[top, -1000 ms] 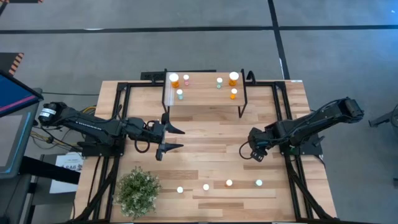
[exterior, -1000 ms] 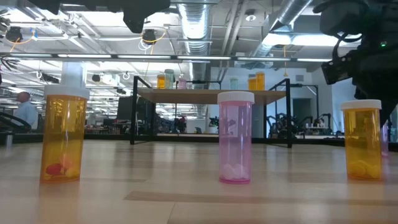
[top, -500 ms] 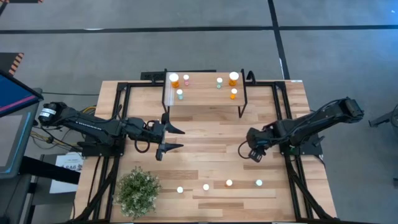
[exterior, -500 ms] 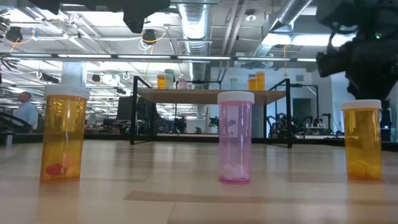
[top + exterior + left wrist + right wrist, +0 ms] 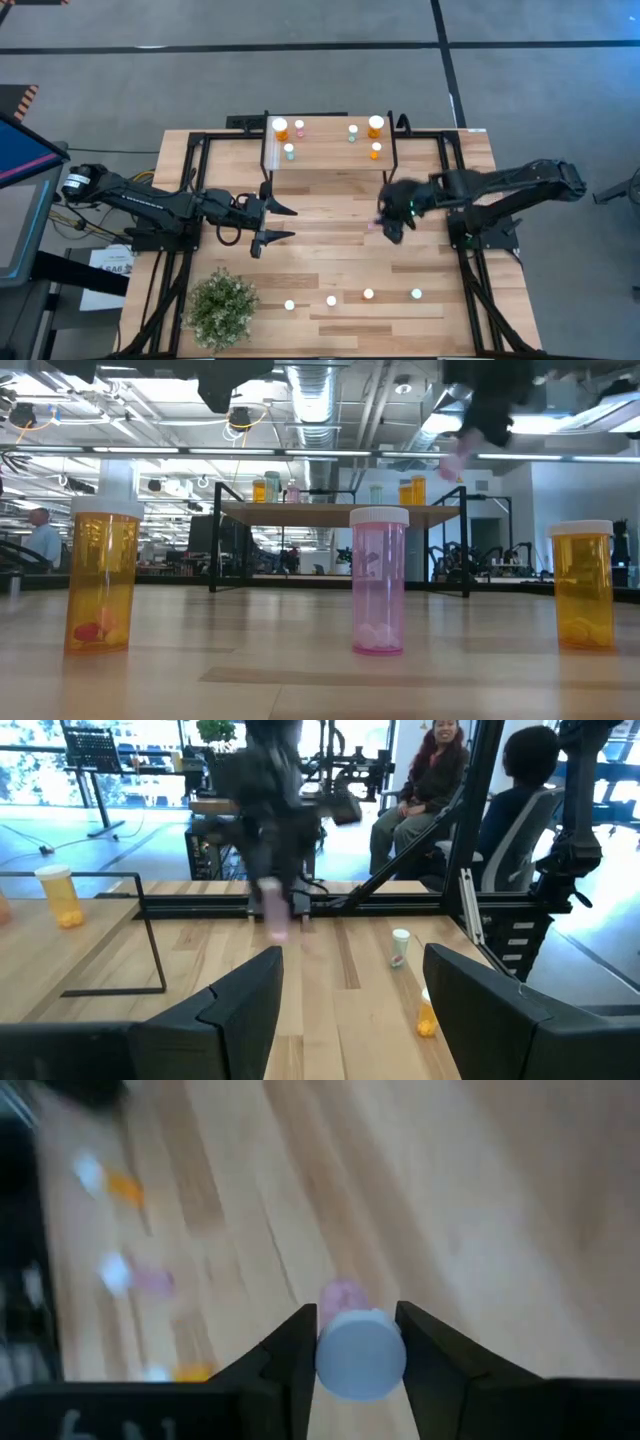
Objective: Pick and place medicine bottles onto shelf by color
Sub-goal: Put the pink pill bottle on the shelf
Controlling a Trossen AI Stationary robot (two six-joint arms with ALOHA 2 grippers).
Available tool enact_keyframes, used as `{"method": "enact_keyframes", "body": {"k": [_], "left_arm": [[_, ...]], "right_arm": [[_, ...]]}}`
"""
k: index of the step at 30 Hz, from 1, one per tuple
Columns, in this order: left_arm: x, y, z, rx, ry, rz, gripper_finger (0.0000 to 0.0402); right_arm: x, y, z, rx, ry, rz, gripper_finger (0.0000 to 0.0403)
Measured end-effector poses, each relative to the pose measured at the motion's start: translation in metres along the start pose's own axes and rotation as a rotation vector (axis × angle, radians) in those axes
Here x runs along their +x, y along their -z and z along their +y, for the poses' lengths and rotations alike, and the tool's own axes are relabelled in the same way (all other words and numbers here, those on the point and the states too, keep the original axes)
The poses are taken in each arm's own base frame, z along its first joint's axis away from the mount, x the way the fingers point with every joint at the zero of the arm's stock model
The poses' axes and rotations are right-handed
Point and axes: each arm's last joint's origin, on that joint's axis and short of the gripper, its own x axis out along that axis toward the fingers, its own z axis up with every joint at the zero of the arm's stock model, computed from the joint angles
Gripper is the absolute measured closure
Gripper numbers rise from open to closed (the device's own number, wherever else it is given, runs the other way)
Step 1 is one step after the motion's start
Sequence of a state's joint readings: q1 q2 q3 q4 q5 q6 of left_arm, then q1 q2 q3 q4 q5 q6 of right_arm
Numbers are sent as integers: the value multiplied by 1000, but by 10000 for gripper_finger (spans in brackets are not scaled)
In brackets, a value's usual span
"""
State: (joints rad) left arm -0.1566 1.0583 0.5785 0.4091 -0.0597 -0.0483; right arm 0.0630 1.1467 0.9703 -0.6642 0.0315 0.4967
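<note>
My right gripper hangs above the middle of the table, shut on a small pink medicine bottle with a white cap. The low view shows that bottle high above the tabletop. My left gripper waits open over the table's left half, pointing level, with nothing between its fingers. The shelf stands at the far edge; several orange, pink and teal bottles stand on its plank. Several more bottles stand in a row near the front edge. My right gripper pinches the pink bottle's white cap by its sides between its two fingers. The fingers slant down from above. The bottle is lifted clear of the table, tilted, its pink body pointing away below the fingers.
A green potted plant stands at the near left corner. In the low view an orange bottle, a pink one and another orange one stand close by. People sit beyond the table's right edge.
My right gripper has risen and swung toward the table's left and far side, toward the shelf, tipping less steeply. The pink bottle has gone up with it, clear of the table.
</note>
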Motion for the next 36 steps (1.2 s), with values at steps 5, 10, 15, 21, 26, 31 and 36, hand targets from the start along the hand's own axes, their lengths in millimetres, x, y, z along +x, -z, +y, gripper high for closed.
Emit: {"method": "enact_keyframes", "body": {"k": [5, 10, 15, 21, 26, 31, 36], "left_arm": [[-7, -7, 0, 5, 1, -33, 171], [-15, -13, 0, 42, -1, -57, 171], [-15, -11, 1, 55, -5, -29, 171], [-15, -8, 1, 89, -29, 0, 171], [-15, -8, 4, 108, -42, 5, 171], [-26, 1, 15, 92, -89, -47, 171], [-46, 6, 22, 39, -72, -145, 171]], "right_arm": [[-18, -58, -3, -102, 15, -170, 262], [-20, -115, -16, -186, 74, -194, 254], [-10, -164, -41, -242, 159, -140, 255], [2, -208, -77, -282, 234, -41, 256], [13, -227, -105, -312, 264, 63, 251], [28, -233, -128, -315, 277, 155, 253], [43, -232, -140, -325, 276, 213, 254]]}}
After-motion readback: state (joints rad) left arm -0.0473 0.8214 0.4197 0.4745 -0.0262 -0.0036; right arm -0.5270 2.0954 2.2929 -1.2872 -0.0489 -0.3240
